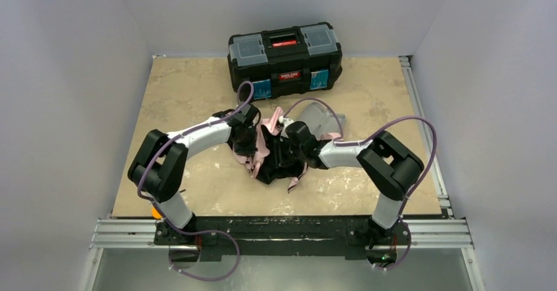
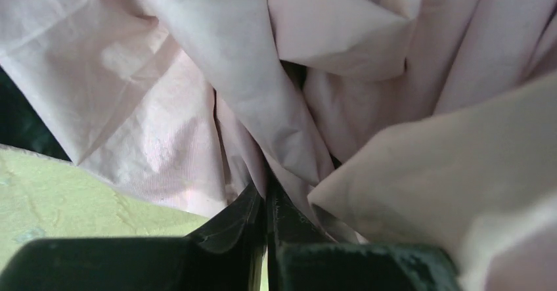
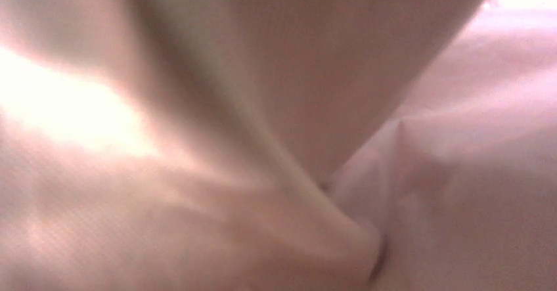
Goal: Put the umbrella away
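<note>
The umbrella (image 1: 268, 133) lies crumpled in the middle of the table, pale pink fabric mixed with black parts. My left gripper (image 1: 246, 148) presses into its left side. In the left wrist view the left gripper (image 2: 267, 189) is shut, with a fold of the umbrella's pink fabric (image 2: 197, 74) pinched between the black fingertips (image 2: 240, 215). My right gripper (image 1: 289, 148) is buried in the umbrella's right side. The right wrist view is filled with blurred pink fabric (image 3: 263, 74), and its fingers are hidden.
A black toolbox (image 1: 284, 58) with red labels stands shut at the back of the beige table (image 1: 197, 87). A grey case (image 1: 320, 119) lies just behind the umbrella, to the right. A metal rail (image 1: 420, 107) runs along the right edge. White walls enclose the table.
</note>
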You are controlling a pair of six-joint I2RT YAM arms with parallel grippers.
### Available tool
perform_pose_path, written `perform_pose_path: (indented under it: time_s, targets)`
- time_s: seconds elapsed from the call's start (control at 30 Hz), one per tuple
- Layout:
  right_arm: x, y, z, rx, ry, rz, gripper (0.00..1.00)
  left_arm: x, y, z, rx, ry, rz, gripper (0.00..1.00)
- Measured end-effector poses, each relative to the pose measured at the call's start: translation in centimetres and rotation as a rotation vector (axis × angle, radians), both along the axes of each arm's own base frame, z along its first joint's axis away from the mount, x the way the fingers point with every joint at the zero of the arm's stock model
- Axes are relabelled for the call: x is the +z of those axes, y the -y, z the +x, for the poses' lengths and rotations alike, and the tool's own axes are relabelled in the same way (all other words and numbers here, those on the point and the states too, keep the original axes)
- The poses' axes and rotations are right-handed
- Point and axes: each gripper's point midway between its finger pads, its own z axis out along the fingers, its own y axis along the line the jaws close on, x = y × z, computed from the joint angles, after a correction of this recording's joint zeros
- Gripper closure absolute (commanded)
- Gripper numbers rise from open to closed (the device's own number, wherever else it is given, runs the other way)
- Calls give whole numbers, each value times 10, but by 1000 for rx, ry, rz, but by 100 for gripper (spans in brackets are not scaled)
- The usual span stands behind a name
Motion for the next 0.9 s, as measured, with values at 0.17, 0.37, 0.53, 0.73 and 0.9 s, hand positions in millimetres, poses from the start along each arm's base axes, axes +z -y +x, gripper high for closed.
perform_pose_path:
  time_s: [0.17, 0.37, 0.53, 0.73, 0.9]
  targets:
    - [2, -6, -1, 26, -5, -15, 43, -1, -10, -1, 2, 3, 40, 73]
    - [41, 14, -6, -13, 47, -54, 16, 30, -25, -18, -5, 20, 81, 48]
    - [106, 24, -15, -26, 131, 34, 1, 91, -31, -15, 0, 117, 86, 28]
    - [132, 46, -33, -45, 128, 33, 1, 185, -35, 5, 43, 288, 65, 22]
    - [140, 80, -35, -182, 117, -47, 1, 231, -29, 14, 50, 357, 33, 20]
